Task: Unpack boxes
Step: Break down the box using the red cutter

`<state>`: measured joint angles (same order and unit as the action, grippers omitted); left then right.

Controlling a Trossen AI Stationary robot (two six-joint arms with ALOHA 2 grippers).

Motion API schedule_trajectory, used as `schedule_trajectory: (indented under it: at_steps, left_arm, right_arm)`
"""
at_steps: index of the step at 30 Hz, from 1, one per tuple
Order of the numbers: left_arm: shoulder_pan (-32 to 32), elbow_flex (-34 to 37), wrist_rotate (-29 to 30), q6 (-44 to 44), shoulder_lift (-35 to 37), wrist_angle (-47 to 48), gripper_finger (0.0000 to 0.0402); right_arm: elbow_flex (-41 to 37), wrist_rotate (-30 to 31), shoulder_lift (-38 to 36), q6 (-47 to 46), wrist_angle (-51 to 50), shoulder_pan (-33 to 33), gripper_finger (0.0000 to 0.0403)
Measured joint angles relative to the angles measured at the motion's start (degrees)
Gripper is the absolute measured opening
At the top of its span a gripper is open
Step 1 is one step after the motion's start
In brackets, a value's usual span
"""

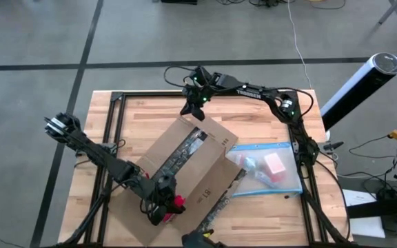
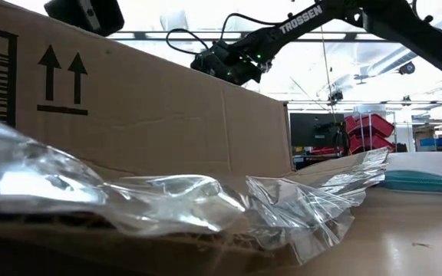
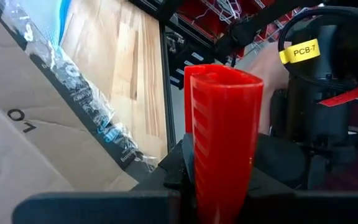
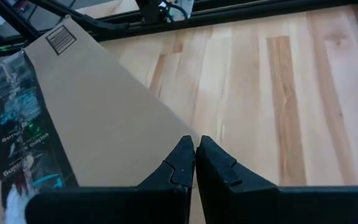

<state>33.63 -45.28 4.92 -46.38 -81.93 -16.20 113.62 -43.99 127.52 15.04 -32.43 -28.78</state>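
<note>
The box [image 1: 185, 165] lies slanted across the middle of the worktop [image 1: 253, 110], with a strip of shiny tape [image 1: 182, 153] running along its upper face and black printed marks near its front end. In the low view its side wall [image 2: 167, 115] fills the left half, showing two up-arrows and part of a barcode, with crumpled clear film [image 2: 206, 203] lying in front of it. The left tool [image 1: 164, 207] sits at the box's near end, closed on a red tool [image 3: 224, 137] that stands upright between its fingers. The right tool [image 4: 196, 163] is at the box's far corner, fingers pressed together with nothing between them, their tips just above the cardboard edge [image 4: 104, 106]; whether they touch it cannot be told. Just beside the box, toward the right arm, a clear pouch [image 1: 267, 169] with a blue edge lies flat on the worktop, a pink item inside it.
</note>
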Motion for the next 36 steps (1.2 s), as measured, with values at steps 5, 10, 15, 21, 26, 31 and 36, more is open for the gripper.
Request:
schedule_trajectory:
  at_steps: [5,10,15,21,26,31,36]
  left_arm:
    - [0.62,0.00,0.01,-0.03,-0.17,1.46,0.0029]
    - [1.68,0.00,-0.05,-0.03,0.65,8.44,0.0029]
    - [2.15,0.00,-0.07,2.10,3.01,18.51,0.0029]
    - [0.65,0.02,3.14,9.46,6.35,28.96,0.0029]
    - [-2.29,0.09,5.22,13.68,8.85,36.01,0.0029]
    - [-3.66,0.11,8.98,14.37,12.46,38.74,0.0029]
    - [-3.54,0.11,16.26,11.72,17.55,40.36,0.0029]
  right_arm:
    - [0.00,0.02,0.00,0.68,-5.03,0.18,0.0000]
    - [0.00,0.06,0.00,3.09,-11.29,0.77,0.0000]
    - [-0.02,0.48,0.00,3.61,-13.50,1.33,0.0000]
    - [0.00,0.51,0.00,2.98,-13.59,1.56,0.0000]
    - [0.00,1.52,-0.74,2.75,-14.60,1.53,0.0000]
    - [0.02,11.03,-3.56,4.49,-19.26,0.41,0.0000]
    - [-1.05,13.06,-7.31,4.26,-23.15,-2.32,0.0000]
